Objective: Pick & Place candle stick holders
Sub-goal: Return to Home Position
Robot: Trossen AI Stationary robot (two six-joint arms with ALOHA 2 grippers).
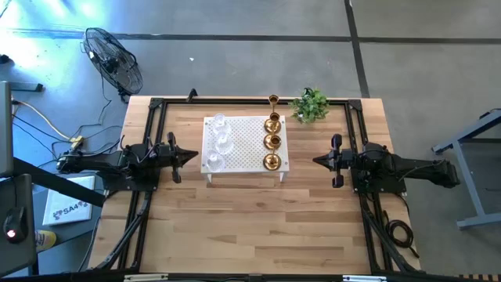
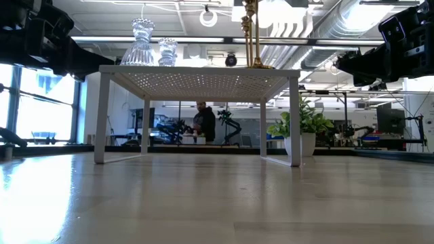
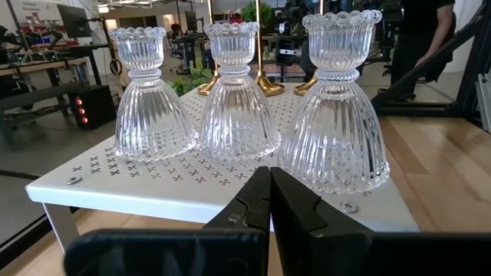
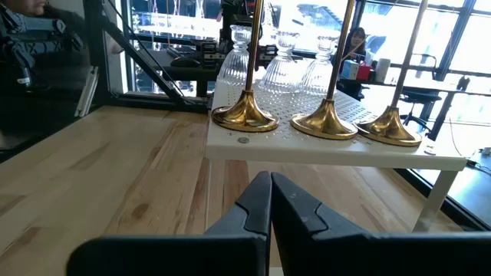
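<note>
Six candle stick holders are up on the white perforated platform (image 1: pixel 246 147), which sits centre-far on the table (image 1: pixel 250 227). Three clear glass holders (image 3: pixel 235 100) line its left side and three gold holders (image 4: pixel 325 119) line its right, each row running near to far.

The glass ones look rigid, weighty for their size, slick and chippable. I'd pinch at the narrow waist between the scalloped cup and the ribbed skirt, and gently. The gold ones are thin stems on flared bases, likely top-heavy and quick to tip, so grip low on the stem just above the base.

Left gripper (image 1: pixel 190 156) sits left of the platform, fingers pressed together, carrying nothing. Right gripper (image 1: pixel 317 161) mirrors it on the right, also closed and empty. Both are clear of the holders, and the job looks essentially done.

A small plant (image 1: pixel 311 104) stands at the table's far edge, right of the platform. For writing, there's no brand on any holder. A white card (image 1: pixel 66 207) on a dark side table to the left reads what looks like "SA4".
</note>
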